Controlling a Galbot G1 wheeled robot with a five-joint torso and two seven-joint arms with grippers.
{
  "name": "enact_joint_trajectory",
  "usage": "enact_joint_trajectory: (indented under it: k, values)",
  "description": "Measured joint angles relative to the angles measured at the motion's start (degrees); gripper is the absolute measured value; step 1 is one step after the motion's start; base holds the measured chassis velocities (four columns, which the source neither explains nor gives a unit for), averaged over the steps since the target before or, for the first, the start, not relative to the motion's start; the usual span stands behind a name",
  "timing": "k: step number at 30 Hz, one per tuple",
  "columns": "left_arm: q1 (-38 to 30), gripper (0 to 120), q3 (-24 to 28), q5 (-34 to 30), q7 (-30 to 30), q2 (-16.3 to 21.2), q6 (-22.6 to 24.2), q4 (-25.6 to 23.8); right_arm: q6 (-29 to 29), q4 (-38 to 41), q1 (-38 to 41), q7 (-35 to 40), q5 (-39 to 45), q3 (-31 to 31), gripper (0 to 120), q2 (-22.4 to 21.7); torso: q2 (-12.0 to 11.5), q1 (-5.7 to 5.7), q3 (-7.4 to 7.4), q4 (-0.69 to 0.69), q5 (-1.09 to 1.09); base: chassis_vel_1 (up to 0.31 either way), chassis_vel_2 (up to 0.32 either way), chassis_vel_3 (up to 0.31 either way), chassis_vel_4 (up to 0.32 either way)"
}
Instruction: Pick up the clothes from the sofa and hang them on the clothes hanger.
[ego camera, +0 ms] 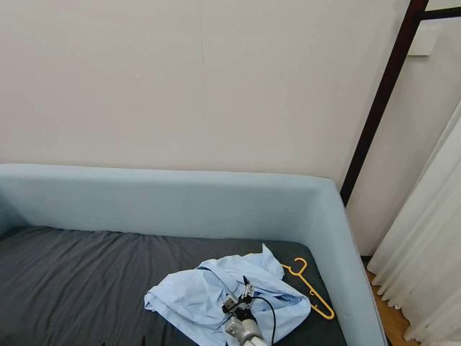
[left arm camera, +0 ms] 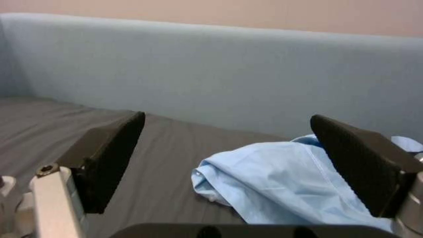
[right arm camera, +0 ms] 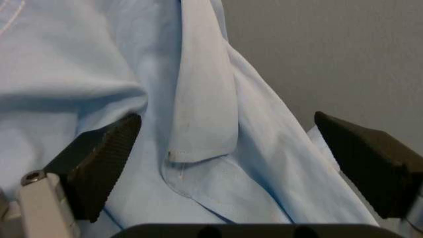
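Observation:
A crumpled light blue shirt [ego camera: 209, 292] lies on the dark grey sofa seat [ego camera: 79, 281], toward its right end. A yellow clothes hanger [ego camera: 311, 287] lies flat just right of the shirt, partly tucked under it. My right gripper [ego camera: 239, 303] hovers over the middle of the shirt. In the right wrist view it is open [right arm camera: 226, 121], close above the shirt's collar fold [right arm camera: 205, 114], with nothing between its fingers. My left gripper [left arm camera: 227, 119] is open and held high over the seat, with the shirt [left arm camera: 284, 183] ahead of it and untouched.
The sofa's light blue backrest [ego camera: 166, 202] and right armrest [ego camera: 338, 245] wall in the seat. A dark wooden post [ego camera: 382, 94] and white curtains [ego camera: 432, 252] stand to the right. The seat's left half is bare cushion.

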Motion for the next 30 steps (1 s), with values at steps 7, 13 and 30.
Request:
enact_joint_trajectory:
  k: [7,13,30]
  values:
    - [-0.33,99,-0.05,-0.73,0.0,0.36,-0.03,-0.17,-1.88,-1.6,-0.44,2.15,-1.4,0.97,79,0.25,0.0,0.0,0.0,-0.02,0.0,0.0,0.0,0.0,0.0]
    - [-0.75,99,0.24,-0.78,0.08,0.3,-0.14,0.16,-2.22,-1.13,-0.76,3.28,-3.33,1.36,58,-0.31,0.0,0.0,0.0,-0.02,0.0,0.0,0.0,0.0,0.0]
    - [-0.61,99,0.4,-0.72,0.44,0.11,-0.16,0.01,1.17,-1.9,0.38,1.52,-5.8,1.45,0,-1.21,0.0,0.0,0.0,-0.01,0.0,0.0,0.0,0.0,0.0]
